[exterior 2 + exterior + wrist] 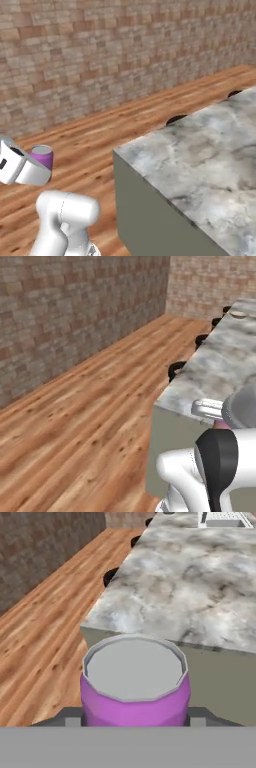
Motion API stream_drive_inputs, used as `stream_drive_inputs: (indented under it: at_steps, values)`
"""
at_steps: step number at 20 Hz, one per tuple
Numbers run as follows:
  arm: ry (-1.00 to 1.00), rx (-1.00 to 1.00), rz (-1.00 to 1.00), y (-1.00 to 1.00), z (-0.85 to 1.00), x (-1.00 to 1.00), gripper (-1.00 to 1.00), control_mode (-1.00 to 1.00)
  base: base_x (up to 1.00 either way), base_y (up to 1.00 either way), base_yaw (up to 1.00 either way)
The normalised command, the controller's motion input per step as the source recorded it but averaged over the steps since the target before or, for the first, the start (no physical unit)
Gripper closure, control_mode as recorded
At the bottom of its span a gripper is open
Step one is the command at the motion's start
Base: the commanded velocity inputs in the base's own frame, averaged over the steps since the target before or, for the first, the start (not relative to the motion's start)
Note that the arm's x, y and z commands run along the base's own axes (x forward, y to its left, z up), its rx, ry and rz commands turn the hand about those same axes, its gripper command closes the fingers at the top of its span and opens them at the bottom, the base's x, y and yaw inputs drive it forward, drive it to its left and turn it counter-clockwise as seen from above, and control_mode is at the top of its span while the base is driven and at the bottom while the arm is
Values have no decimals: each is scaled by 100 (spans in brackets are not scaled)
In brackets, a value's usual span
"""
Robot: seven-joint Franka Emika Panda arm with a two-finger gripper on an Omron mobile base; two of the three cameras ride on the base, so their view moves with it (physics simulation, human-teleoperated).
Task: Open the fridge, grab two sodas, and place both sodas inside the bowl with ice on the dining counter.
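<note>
My gripper (135, 720) is shut on a pink soda (135, 687) with a grey lid, held upright in the air in front of the near end of the dining counter (190, 582). In the right base view the soda (42, 155) sticks out of the gripper (30, 167) at the left, above the wooden floor and apart from the counter (200, 160). From the left base, the gripper (212, 410) hangs just before the marble corner (220, 363). A small tan shape far down the counter may be the bowl with ice (239, 314). The fridge is out of view.
Dark round stools (176, 369) line the counter's left side above the wooden floor (90, 421). A brick wall (100, 55) runs behind. A steel sink (225, 518) lies at the counter's far end. The counter's pale green end panel (145, 210) faces the arm.
</note>
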Motion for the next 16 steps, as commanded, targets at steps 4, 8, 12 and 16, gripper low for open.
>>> stream_drive_inputs:
  at_steps: [4,8,12,16]
  values:
    - [0,0,0,0,0,0,100,100,82,100,-27]
    - [0,0,0,0,0,0,100,100,81,100,-28]
    - [0,0,0,0,0,0,100,100,81,100,-29]
    - [0,0,0,0,0,0,100,100,63,90,-37]
